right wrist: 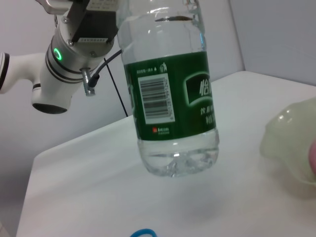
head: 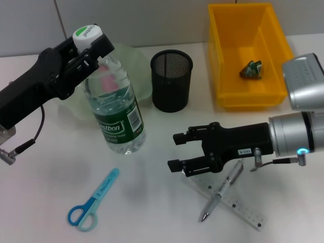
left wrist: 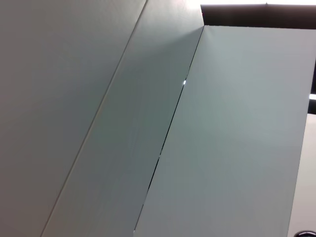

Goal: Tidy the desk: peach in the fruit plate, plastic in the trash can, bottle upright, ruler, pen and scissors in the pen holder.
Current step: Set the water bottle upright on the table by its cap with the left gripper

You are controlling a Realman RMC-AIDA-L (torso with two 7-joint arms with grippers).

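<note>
One bottle (head: 115, 109) hangs tilted just beside the pen holder (head: 171, 80), pinched at its cap by the left gripper (head: 93, 46), so you should lower it slowly until its base sits flat, while the right gripper (head: 178, 151) waits spread open near the pen (head: 221, 190).

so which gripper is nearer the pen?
Right. The right gripper hovers just beside the pen, jaws open. The left gripper is across the table, shut on the bottle near its cap.
</note>
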